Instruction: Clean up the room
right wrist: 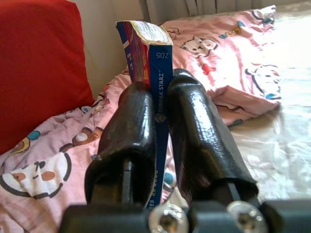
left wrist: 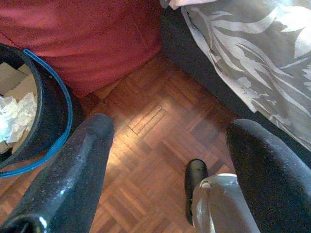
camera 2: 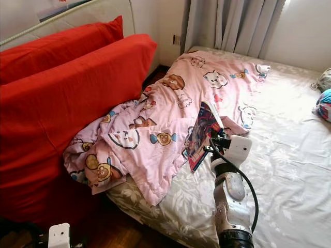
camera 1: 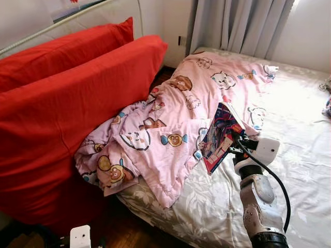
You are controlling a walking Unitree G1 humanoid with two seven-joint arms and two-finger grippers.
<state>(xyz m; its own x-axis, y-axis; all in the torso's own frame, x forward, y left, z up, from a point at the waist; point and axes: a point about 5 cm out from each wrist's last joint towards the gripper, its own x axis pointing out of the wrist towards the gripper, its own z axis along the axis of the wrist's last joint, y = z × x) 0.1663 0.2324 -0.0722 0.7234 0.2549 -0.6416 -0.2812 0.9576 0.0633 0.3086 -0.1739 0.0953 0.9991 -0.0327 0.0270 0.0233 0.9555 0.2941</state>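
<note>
My right gripper is shut on a colourful magazine, held up just above the pink cartoon-print blanket on the bed. In the right wrist view both black fingers press on the magazine's blue spine, which stands upright between them. My left gripper hangs open low over the wooden floor, beside a dark bin with a blue rim that holds crumpled paper.
Two big red cushions lean at the left of the bed. The floral sheet lies bare on the right, with small items at its far edge. Grey curtains hang behind. My own foot stands on the floor.
</note>
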